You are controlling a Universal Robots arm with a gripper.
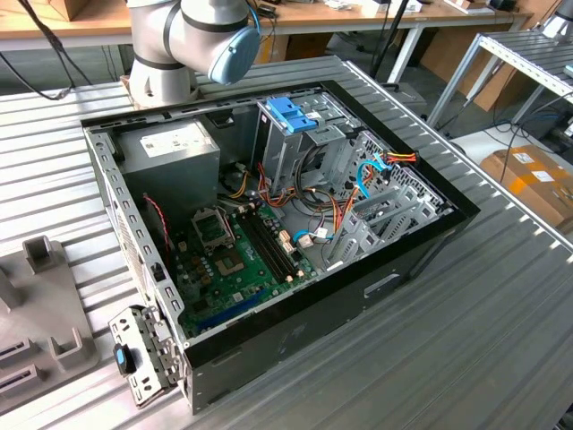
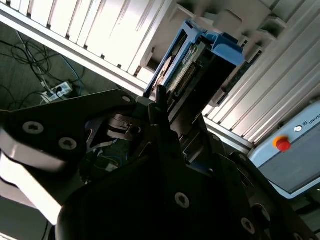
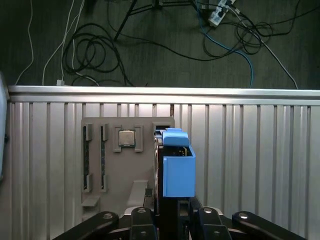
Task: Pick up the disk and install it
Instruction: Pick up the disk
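Note:
The disk [image 3: 178, 170] stands on edge between my gripper's [image 3: 172, 212] fingers, its blue carrier and end tab pointing away from the wrist. In the second wrist view the disk [image 2: 192, 65] shows its connector edge and blue frame, with the gripper [image 2: 175, 125] shut on its lower part. It hangs over the ribbed metal table, just beside a grey fixture plate [image 3: 125, 170]. In the exterior view the open computer case [image 1: 421, 242] lies on the table, with a tall metal drive cage with a blue top [image 1: 291, 116] inside it.
The fixture plate carries a processor chip [image 3: 126, 138] and slotted holders. The table edge [image 3: 160, 91] is close, with cables on the floor beyond. The arm's base [image 1: 166, 63] stands behind the case. A loose metal bracket [image 1: 143, 354] lies at the case's near corner.

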